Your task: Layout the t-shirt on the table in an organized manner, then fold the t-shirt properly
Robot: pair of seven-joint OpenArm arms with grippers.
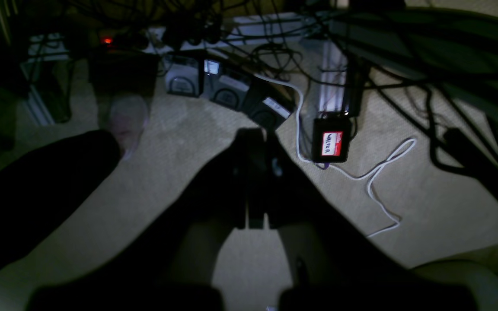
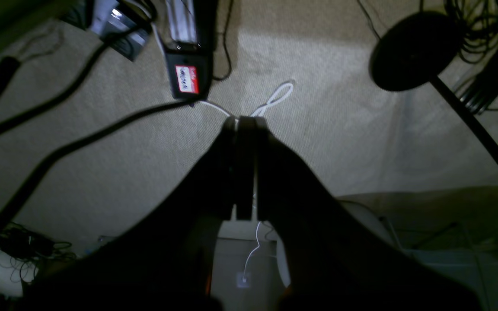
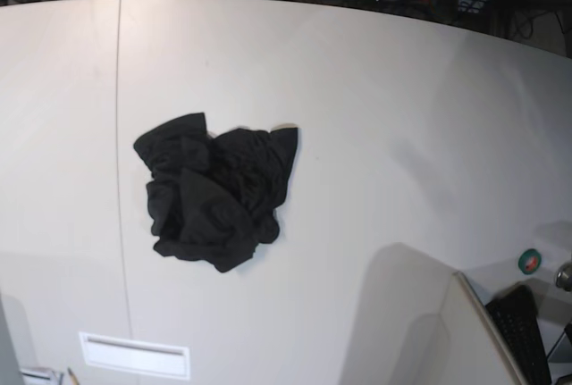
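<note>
The t-shirt (image 3: pixel 213 190) lies in a crumpled black heap on the white desk (image 3: pixel 384 117), left of the middle in the base view and just to the right of the thin dark seam line (image 3: pixel 120 135) that runs down the desk. Its folds bunch over one another, so no sleeve or collar can be told apart, and no print shows. Neither arm reaches over the desk in this view; the cloth lies alone, well apart from both claws.

The 2 wrist views look down at a beige carpeted floor (image 1: pixel 426 203), dimly lit. In the left wrist view the left claw (image 1: pixel 255 142) is a dark shape with its jaws pressed together and nothing between them. Beyond it sits a small black box with a red and white label (image 1: pixel 331 140), with a white cable (image 1: pixel 378 177) snaking beside it, and a tangle of dark cables (image 1: pixel 275 52) further back.

In the right wrist view the right claw (image 2: pixel 245 125) is likewise fully closed and holds nothing. The same labelled box (image 2: pixel 187 77) lies ahead to its left, and a round black stand base (image 2: pixel 413 49) rests on the carpet to its right.
</note>
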